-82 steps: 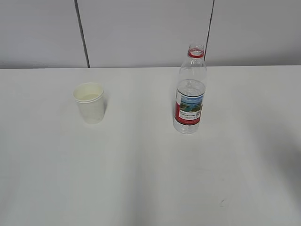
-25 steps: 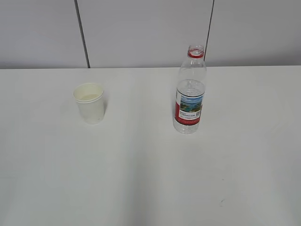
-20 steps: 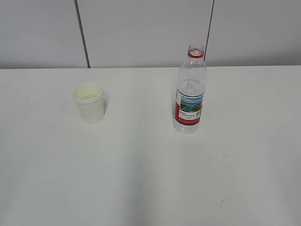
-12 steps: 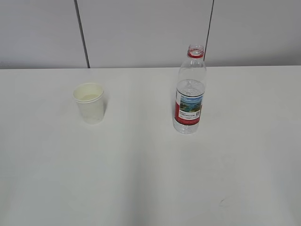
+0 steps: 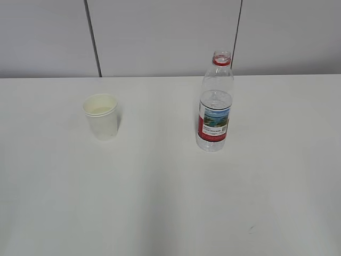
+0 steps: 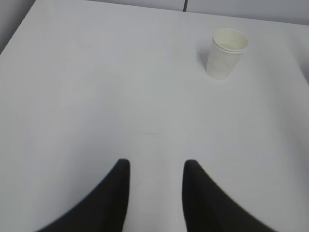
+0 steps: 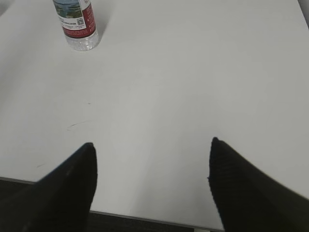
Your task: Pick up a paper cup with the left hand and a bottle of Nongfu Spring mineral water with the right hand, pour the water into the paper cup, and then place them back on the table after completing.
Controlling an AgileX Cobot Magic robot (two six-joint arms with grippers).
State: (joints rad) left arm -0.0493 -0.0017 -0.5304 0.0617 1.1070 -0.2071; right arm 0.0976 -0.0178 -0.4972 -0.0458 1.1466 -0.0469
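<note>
wall (image 5: 160, 37): pale grey panels behind the table, split by two dark vertical seams | table (image 5: 160, 202): white, matte (a few faint marks near the front) | light: even, soft shadows

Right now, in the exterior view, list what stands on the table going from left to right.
Paper cup → water bottle. Both stand upright and well apart on the white table; neither gripper shows in this view.
</note>
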